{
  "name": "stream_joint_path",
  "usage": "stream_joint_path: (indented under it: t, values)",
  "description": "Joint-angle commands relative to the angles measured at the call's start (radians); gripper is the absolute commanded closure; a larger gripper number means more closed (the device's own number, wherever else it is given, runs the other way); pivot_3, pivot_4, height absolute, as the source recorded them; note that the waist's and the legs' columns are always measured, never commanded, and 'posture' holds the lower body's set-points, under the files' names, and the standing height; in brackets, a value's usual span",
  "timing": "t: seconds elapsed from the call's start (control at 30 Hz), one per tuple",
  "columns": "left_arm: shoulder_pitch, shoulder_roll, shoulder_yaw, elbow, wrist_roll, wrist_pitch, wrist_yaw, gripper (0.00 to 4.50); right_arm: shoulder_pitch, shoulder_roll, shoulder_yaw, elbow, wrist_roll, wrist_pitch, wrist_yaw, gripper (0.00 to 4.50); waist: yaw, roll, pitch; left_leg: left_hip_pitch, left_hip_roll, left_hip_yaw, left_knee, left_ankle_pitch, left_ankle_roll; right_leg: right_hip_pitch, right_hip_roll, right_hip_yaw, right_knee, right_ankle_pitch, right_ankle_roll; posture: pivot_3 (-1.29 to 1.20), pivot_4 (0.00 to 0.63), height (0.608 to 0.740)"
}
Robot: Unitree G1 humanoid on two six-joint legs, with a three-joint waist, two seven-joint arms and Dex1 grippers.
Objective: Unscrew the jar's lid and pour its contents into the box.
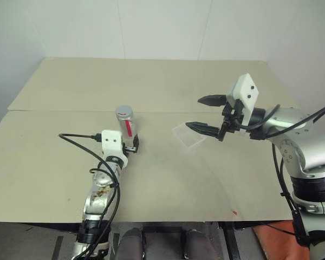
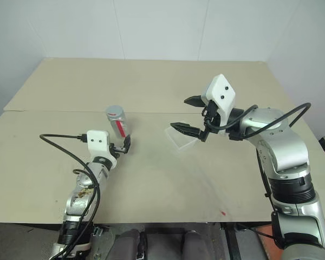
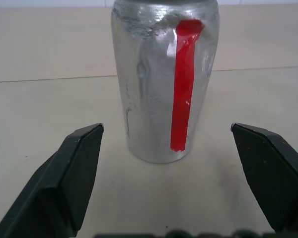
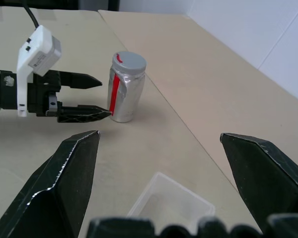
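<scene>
Jar (image 1: 125, 123): stands upright on the tan surface (image 1: 168, 173), silvery crinkled side, vertical red stripe facing the left hand; taken as landmark for all places below.
Lid (image 4: 129, 60): grey, round, seated on top of the jar, a short red mark across its top.
Left hand (image 1: 131, 144): low over the surface, just in front of the jar on the robot's side, pointing level at it; the two black fingers (image 3: 69, 178) stand wide apart, one to either side of the jar's lower half. In the right wrist view the nearer fingertip reaches the jar's wall low down; contact or a hairline gap, cannot tell. The left wrist view shows bare surface between fingers and jar on both sides.
Box (image 1: 188, 135): clear shallow tray, lying flat on the surface to the right of the jar, well apart from it; looks empty.
Right hand (image 1: 205, 114): raised above the surface, right of the jar, hanging over the box; pointing toward the jar; fingers (image 4: 64, 178) spread wide, nothing between them.
Surface seam (image 1: 70, 111): a straight join runs across the surface just behind the jar.
</scene>
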Motion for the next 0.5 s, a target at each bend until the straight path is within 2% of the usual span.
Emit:
stream_joint_path:
  t: [0.03,0.5]
  values:
    - [-0.018,-0.009,0.003,-0.002,0.031,-0.045,0.039,0.04,-0.012,-0.015,-0.030,-0.036,0.014,0.004,0.004,0.00,0.000,0.000,0.000,0.000,0.000,0.000,0.000,0.000,0.000,0.000,0.000,0.000,0.000,0.000,0.000,0.00,0.150,0.740]
    - [-0.077,-0.053,-0.020,0.095,0.055,-0.105,0.071,0.04,0.015,-0.027,-0.036,-0.068,0.022,0.011,0.002,0.00,0.001,0.000,0.000,0.000,0.000,0.000,0.000,0.000,0.000,0.000,0.000,0.000,0.000,0.000,0.000,0.00,0.150,0.740]
